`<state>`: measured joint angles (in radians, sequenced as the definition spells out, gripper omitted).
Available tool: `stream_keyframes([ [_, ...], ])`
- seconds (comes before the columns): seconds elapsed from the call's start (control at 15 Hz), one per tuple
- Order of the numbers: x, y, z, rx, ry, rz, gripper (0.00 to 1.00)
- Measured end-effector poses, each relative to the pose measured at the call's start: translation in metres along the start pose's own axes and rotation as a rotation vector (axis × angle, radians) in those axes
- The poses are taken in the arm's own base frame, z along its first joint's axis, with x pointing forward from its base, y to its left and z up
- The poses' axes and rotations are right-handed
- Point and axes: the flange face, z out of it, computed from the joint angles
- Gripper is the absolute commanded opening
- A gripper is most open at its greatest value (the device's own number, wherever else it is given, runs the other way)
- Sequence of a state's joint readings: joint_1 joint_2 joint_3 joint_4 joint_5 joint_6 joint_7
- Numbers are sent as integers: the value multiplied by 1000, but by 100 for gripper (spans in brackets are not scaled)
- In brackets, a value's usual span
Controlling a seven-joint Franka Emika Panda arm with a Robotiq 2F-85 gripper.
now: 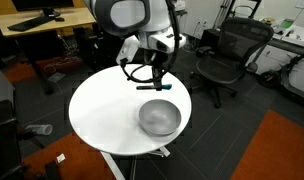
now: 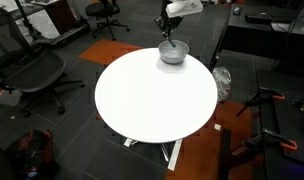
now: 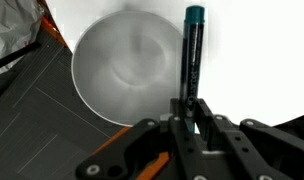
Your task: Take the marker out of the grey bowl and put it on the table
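Looking through the wrist view, we find the marker point(image 3: 193, 55) outside the grey bowl point(image 3: 122, 65), just beside its rim. Its teal cap points away from the claw point(image 3: 192, 108) and its dark body runs back between the fingers. The claw is clamped near the marker's middle, the fingers pressing it from both sides with no gap that we can make out. Under the marker, beside the bowl, lies the bare white surface point(image 3: 257, 60), and the bowl looks empty.

In an exterior view the claw point(image 1: 158, 84) hangs over the surface point(image 1: 102, 110) just beyond the bowl point(image 1: 159, 118). It appears to sit higher than the bowl's rim, though we cannot tell how much air lies under the marker.

We judge the removal step done and the placing step in hand. The next move calls for a descent beside the bowl until the marker meets the surface, and then for the fingers to part. We would keep the marker clear of the bowl's wall on the way down, since it is close to the rim. We would also release low, so the round body does not roll toward the bowl or off the surface.
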<state>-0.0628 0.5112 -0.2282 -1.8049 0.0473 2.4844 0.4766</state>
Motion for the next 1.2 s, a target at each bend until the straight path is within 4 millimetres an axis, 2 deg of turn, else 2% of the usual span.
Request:
stream_keyframes([
  [0.27, -46, -8, -9, 21, 27, -47, 5],
  [0.73, -144, -27, 2, 11, 19, -79, 5],
  [0.93, -173, -37, 8, 3, -7, -103, 5],
  [1.2, -201, -49, 15, 0, -38, -149, 5],
])
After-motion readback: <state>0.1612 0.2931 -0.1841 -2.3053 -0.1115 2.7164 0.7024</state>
